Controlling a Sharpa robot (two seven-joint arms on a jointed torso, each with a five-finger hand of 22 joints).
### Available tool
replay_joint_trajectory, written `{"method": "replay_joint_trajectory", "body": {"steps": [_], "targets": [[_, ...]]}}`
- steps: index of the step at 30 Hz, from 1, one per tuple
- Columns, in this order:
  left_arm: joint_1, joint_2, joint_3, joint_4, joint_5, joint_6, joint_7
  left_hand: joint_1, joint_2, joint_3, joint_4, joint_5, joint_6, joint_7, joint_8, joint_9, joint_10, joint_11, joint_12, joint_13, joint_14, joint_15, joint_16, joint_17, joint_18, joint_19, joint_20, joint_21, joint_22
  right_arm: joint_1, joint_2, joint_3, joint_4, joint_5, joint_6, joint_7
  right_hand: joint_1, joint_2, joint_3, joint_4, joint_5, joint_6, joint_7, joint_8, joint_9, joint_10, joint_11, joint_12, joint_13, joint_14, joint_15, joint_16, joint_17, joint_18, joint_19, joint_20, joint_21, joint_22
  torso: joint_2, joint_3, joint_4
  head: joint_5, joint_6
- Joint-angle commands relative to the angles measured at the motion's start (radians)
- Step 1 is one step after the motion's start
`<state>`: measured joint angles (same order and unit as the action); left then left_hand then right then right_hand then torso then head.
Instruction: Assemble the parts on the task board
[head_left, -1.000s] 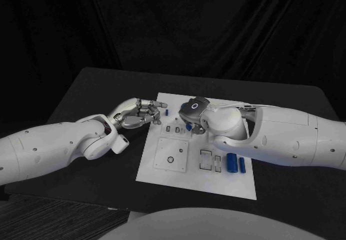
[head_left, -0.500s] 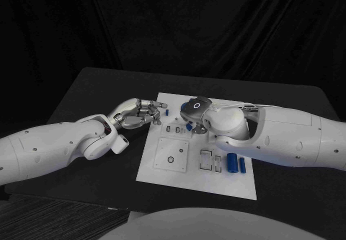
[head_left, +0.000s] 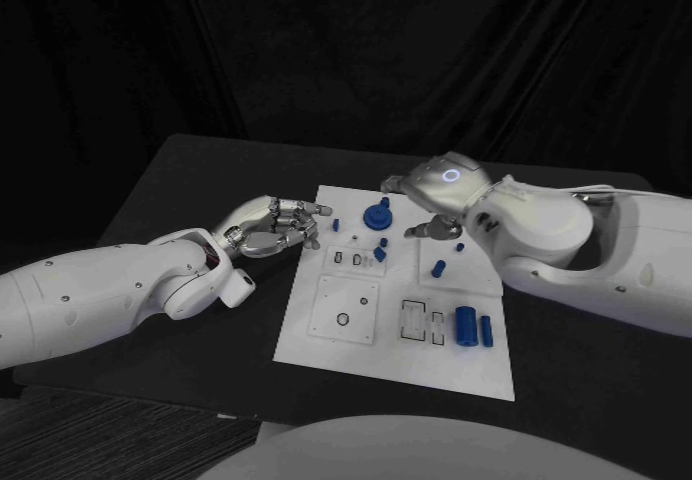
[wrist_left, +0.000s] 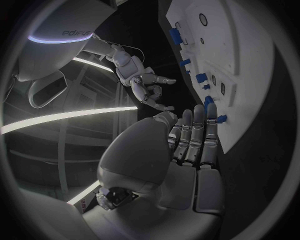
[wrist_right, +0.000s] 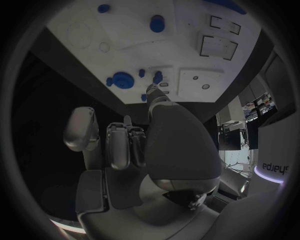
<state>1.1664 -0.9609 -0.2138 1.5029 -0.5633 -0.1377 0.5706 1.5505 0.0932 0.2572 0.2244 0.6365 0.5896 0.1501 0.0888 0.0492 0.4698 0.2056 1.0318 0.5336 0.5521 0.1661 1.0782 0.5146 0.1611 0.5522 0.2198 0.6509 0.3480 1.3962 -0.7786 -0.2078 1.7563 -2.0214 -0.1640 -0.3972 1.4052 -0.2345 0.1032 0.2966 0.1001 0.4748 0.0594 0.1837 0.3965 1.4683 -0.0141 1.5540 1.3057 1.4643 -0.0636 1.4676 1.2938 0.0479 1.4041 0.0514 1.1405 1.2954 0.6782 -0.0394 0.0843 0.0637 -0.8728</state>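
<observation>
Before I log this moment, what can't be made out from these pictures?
- Head view: what lies beneath the left hand at the task board's edge; its own fingers cover that spot.
- Right wrist view: the board strip beyond the right hand's fingers, hidden by them.
- Head view: whether the small blue parts are seated; too small.

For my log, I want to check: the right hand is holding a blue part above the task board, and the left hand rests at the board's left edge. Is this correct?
Not quite. The right hand holds nothing: the right wrist view shows its fingers empty above the task board. The left hand doesn't rest either: it hovers by the board's left edge.
</observation>
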Motion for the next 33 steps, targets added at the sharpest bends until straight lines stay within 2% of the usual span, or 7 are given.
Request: {"method": "replay_joint_trajectory", "body": {"steps": [1, 7, 12, 16, 19, 26, 33], "targets": [[-0.001, -0.001, 0.001, 0.010, 0.007, -0.021, 0.017, -0.015, -0.015, 0.029, -0.016, 0.010, 0.001, -0.002, -0.014, 0.010, 0.000, 0.002, -0.019, 0.020, -0.007, -0.001, -0.015, -0.011, -0.039, -0.012, -0.003, 0.014, 0.016, 0.033, -0.051, 0.001, 0.030, -0.011, -0.132, 0.034, 0.013, -0.036, -0.031, 0.002, 0.015, -0.117, -0.005, -0.051, -0.074, 0.062, -0.006, -0.009, 0.241, 0.049, -0.007, -0.014, 0.170, 0.041, -0.011, -0.009, -0.018, 0.158, 0.000, 0.0011, 0.0002, -0.009, 0.000], [0.000, 0.000, 0.002, 0.033, 0.007, -0.082, 0.016, -0.027, -0.029, 0.010, -0.016, -0.051, -0.006, 0.004, -0.016, 0.010, 0.028, -0.010, 0.013, 0.051, 0.033, -0.011, 0.010, 0.000, -0.029, 0.008, -0.003, 0.037, 0.031, 0.060, -0.143, 0.000, 0.047, -0.011, -0.150, 0.050, 0.024, -0.030, -0.024, 0.002, 0.019, -0.136, -0.012, -0.050, -0.091, 0.053, -0.009, -0.015, 0.235, 0.043, -0.010, -0.020, 0.166, 0.042, -0.018, -0.011, -0.024, 0.157, -0.003, 0.0008, -0.0001, -0.014, 0.000], [0.027, -0.010, 0.002, 0.067, -0.058, -0.175, -0.062, -0.083, -0.053, -0.060, 0.063, -0.294, 0.136, 0.036, 0.036, 0.027, 0.097, -0.054, 0.149, 0.167, 0.128, -0.053, 0.178, 0.101, 0.013, 0.115, -0.002, 0.102, 0.063, 0.064, -0.190, 0.000, 0.034, 0.002, -0.180, 0.074, -0.010, 0.043, 0.028, -0.004, 0.015, 0.009, 0.005, 0.040, -0.028, 0.094, -0.002, 0.012, 0.260, 0.059, -0.008, 0.006, 0.189, 0.031, 0.007, -0.012, 0.031, 0.171, -0.008, 0.0010, -0.0038, -0.014, 0.000], [0.093, -0.010, 0.002, 0.085, -0.187, -0.152, -0.274, -0.194, -0.047, -0.143, 0.060, -0.408, 0.166, 0.041, 0.081, 0.033, 0.493, -0.082, 0.342, 0.502, 0.470, -0.083, 0.348, 0.431, 0.024, 0.244, -0.022, 0.201, 0.112, 0.062, -0.214, 0.000, 0.023, 0.025, -0.213, 0.095, -0.028, 0.090, 0.052, -0.010, 0.031, 0.094, 0.025, 0.131, -0.011, 0.102, 0.012, 0.017, 0.265, 0.077, 0.002, 0.038, 0.217, 0.020, 0.037, -0.005, 0.095, 0.186, -0.018, 0.0027, -0.0086, -0.014, 0.000], [0.168, 0.015, 0.002, 0.069, -0.258, -0.002, -0.506, -0.364, -0.040, -0.263, 0.063, -0.586, 0.269, 0.011, 0.201, 0.080, 0.872, -0.110, 0.482, 0.824, 0.825, -0.115, 0.458, 0.799, 0.027, 0.360, -0.061, 0.302, 0.169, 0.060, -0.224, 0.000, 0.013, 0.037, -0.250, 0.108, -0.057, 0.110, 0.052, -0.012, 0.039, 0.139, 0.014, 0.233, 0.022, 0.102, 0.006, 0.017, 0.265, 0.093, -0.004, 0.071, 0.246, 0.008, 0.067, -0.008, 0.165, 0.203, -0.027, 0.0093, -0.0146, -0.010, 0.000], [0.297, 0.097, 0.002, 0.005, -0.234, 0.434, -0.945, -0.521, 0.031, -0.382, 0.065, -0.584, 0.301, -0.029, 0.402, 0.231, 1.101, -0.142, 0.539, 1.037, 0.987, -0.146, 0.489, 1.014, 0.021, 0.357, -0.086, 0.383, 0.243, 0.054, -0.193, 0.000, -0.030, 0.086, -0.287, 0.111, -0.104, 0.136, 0.055, -0.009, 0.086, 0.166, 0.018, 0.323, 0.051, 0.102, 0.003, 0.017, 0.265, 0.104, -0.008, 0.097, 0.271, -0.004, 0.091, -0.013, 0.227, 0.218, -0.050, 0.0307, -0.0353, -0.004, 0.000], [0.360, 0.237, 0.003, -0.074, -0.218, 0.641, -1.121, -0.548, 0.082, -0.457, 0.060, -0.579, 0.391, -0.102, 0.534, 0.431, 1.101, -0.215, 0.539, 1.037, 1.019, -0.216, 0.493, 1.056, -0.089, 0.779, -0.156, 0.770, 0.885, 0.042, -0.166, 0.000, -0.061, 0.140, -0.283, 0.105, -0.102, 0.135, 0.058, -0.013, 0.094, 0.171, 0.021, 0.338, 0.054, 0.102, 0.005, 0.017, 0.265, 0.105, -0.006, 0.099, 0.273, -0.005, 0.093, -0.012, 0.233, 0.219, -0.070, 0.0550, -0.0521, -0.008, 0.000]]}}
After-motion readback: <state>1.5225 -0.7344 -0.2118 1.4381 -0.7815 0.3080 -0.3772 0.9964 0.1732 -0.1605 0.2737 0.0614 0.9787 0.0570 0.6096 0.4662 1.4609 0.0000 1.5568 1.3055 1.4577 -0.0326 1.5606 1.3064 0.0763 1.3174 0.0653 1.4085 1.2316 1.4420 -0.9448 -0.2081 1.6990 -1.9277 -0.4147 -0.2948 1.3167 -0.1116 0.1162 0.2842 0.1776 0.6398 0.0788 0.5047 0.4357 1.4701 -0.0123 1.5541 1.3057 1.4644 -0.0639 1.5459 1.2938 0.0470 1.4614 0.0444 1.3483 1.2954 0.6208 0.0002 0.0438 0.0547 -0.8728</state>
